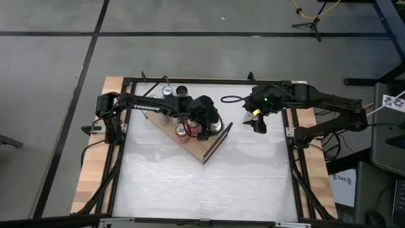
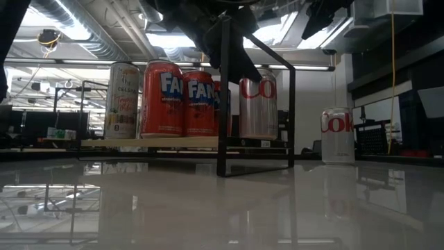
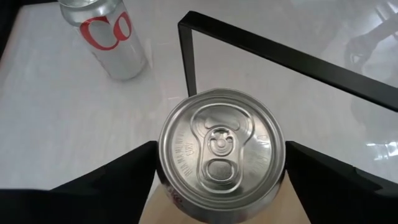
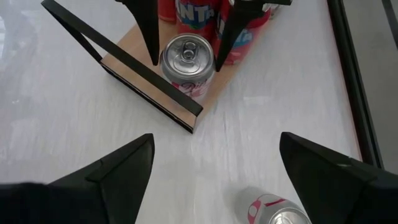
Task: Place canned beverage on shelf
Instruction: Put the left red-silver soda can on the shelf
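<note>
The left gripper (image 4: 185, 31) hung over the shelf (image 4: 149, 87), its two dark fingers (image 4: 144, 28) straddling a silver-topped can (image 4: 187, 62) that stood upright on the wooden board at its near end, touching or just off the sides, I couldn't tell which. Behind that can on the board stood the red Fanta cans (image 2: 184, 97), while a silver Coke can (image 2: 338, 135) stood on the white table (image 1: 209, 183) beside the shelf. Over on the right, the right gripper (image 1: 259, 124) hovered above the table with fingers spread wide, holding nothing.

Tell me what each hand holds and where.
Right hand: nothing. Left hand flanks the silver can at its upper sides, on the shelf; grip cannot be told.
</note>
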